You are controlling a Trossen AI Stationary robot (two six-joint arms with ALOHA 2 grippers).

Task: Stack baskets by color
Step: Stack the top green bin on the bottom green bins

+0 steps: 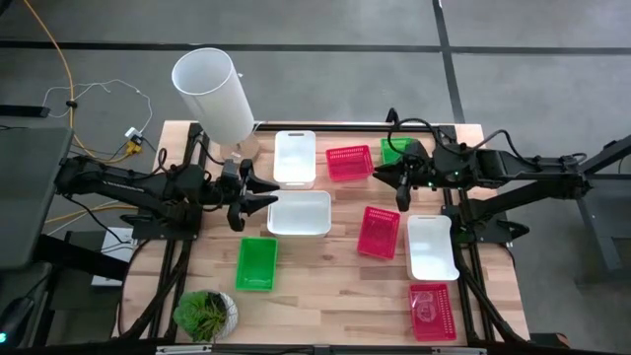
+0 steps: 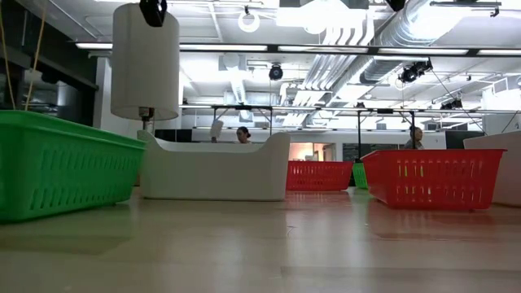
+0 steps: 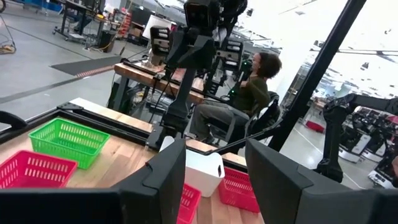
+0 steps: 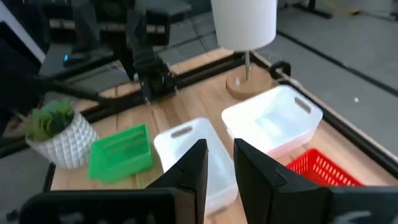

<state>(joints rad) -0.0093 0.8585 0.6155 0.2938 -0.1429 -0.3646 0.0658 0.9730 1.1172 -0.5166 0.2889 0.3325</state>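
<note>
I see the baskets lying unstacked across the desk (image 1: 325, 286), a white basket (image 1: 299, 214) just beside my spread, empty left pincer (image 1: 264, 196). They look light, stiff, slippery; I'd pinch a rim. The right pincer (image 1: 402, 187) hovers narrowly parted, empty.

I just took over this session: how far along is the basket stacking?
Nothing looks stacked yet: in the high view the white baskets, red baskets and green baskets lie scattered singly. Nothing is in hand: the left gripper is open beside a white basket, and the right gripper hovers empty. All the stacking remains.
</note>
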